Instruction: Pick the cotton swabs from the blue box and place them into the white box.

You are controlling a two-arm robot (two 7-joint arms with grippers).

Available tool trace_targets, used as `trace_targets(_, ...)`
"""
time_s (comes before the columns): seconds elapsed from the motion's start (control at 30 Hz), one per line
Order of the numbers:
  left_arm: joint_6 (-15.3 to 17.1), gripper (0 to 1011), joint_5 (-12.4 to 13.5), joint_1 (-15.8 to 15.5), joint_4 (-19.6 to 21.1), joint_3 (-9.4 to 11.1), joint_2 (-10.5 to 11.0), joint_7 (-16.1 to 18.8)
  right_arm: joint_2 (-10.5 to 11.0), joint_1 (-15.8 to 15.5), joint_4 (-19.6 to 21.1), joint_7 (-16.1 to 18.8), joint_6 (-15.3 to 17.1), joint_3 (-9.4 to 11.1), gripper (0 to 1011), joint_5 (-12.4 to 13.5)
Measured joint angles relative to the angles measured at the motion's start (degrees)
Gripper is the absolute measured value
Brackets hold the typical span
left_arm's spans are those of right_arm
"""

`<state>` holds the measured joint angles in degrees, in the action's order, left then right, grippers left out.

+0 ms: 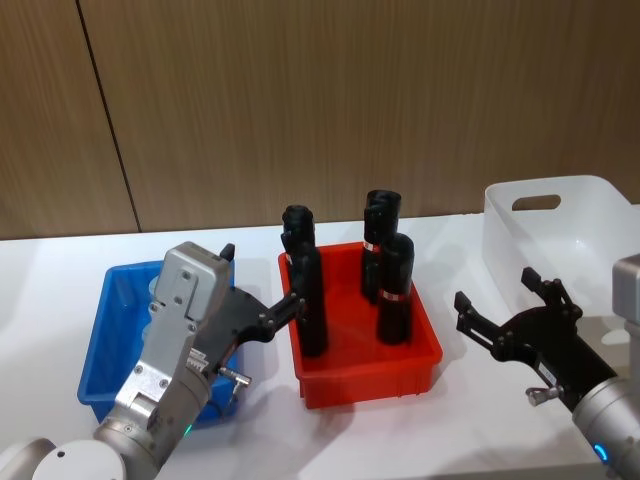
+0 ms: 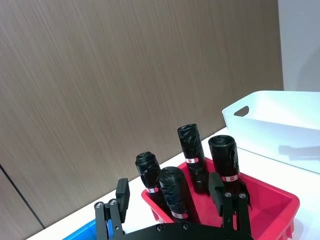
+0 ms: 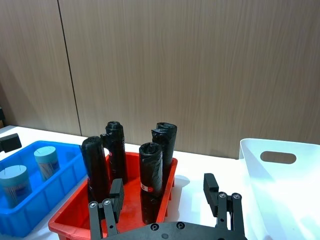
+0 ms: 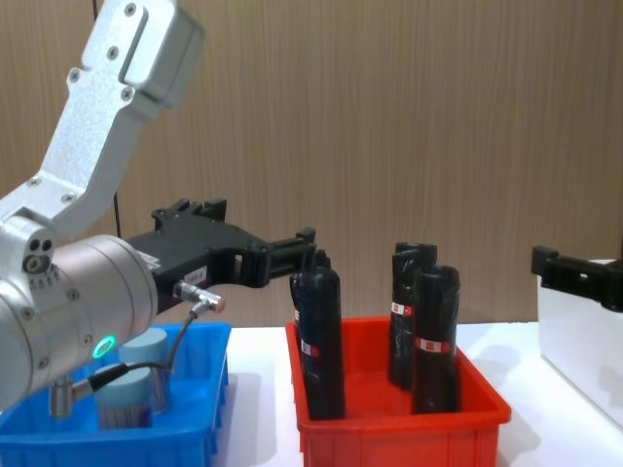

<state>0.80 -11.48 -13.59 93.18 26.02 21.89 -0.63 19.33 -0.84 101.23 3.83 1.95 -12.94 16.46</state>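
Head view: left claw (image 1: 262, 277) spread wide, empty, over the blue box (image 1: 98, 340), one fingertip by a black cylinder (image 1: 311, 300), contact unclear. Right claw (image 1: 495, 290) wide open too, gripping nothing, white box (image 1: 560, 235) just behind it. Right wrist view: swabs (image 3: 46, 161) standing in the blue box, well aside. Chest view: swabs below the left claw.

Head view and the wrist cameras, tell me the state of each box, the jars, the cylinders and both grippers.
blue box: holds two cotton swabs.
cotton swabs: upright, lids on.
white box: no jars visible inside.
red bin: holds four black cylinders.
black cylinders: upright, wrapped.
left gripper: open, empty, above the blue box's right side.
right gripper: open, empty, beside the white box.
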Motion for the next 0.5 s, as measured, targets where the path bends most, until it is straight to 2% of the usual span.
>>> trace_targets(0.5,0.0,1000,0.0,0.0,0.0,0.0,0.0,0.0,0.0,0.0,0.0,0.0,0.0,0.0,1002,0.0)
